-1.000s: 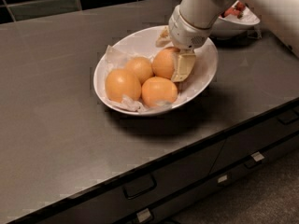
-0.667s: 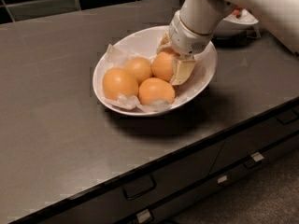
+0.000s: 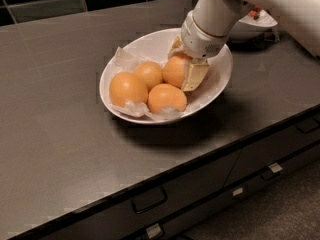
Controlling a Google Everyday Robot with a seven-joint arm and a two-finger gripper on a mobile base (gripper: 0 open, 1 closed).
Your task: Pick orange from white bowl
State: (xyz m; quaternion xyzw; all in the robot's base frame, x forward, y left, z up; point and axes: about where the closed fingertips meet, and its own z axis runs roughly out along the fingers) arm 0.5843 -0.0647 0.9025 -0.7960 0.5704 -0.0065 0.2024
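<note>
The gripper reaches down from the far right into the right side of the white bowl, which stands on the dark tabletop a little right of the middle. Its jaws straddle the orange: one pale finger lies against the fruit's right flank and the other comes down just behind its far side, so the jaws appear clasped on it. The orange rests low in the bowl on the crumpled paper lining, on the right of the cluster. It touches the paler orange on its left. Another orange lies just nearer, and a third sits at the bowl's left. A second bowl holding red pieces stands at the far right, partly hidden by the arm.
</note>
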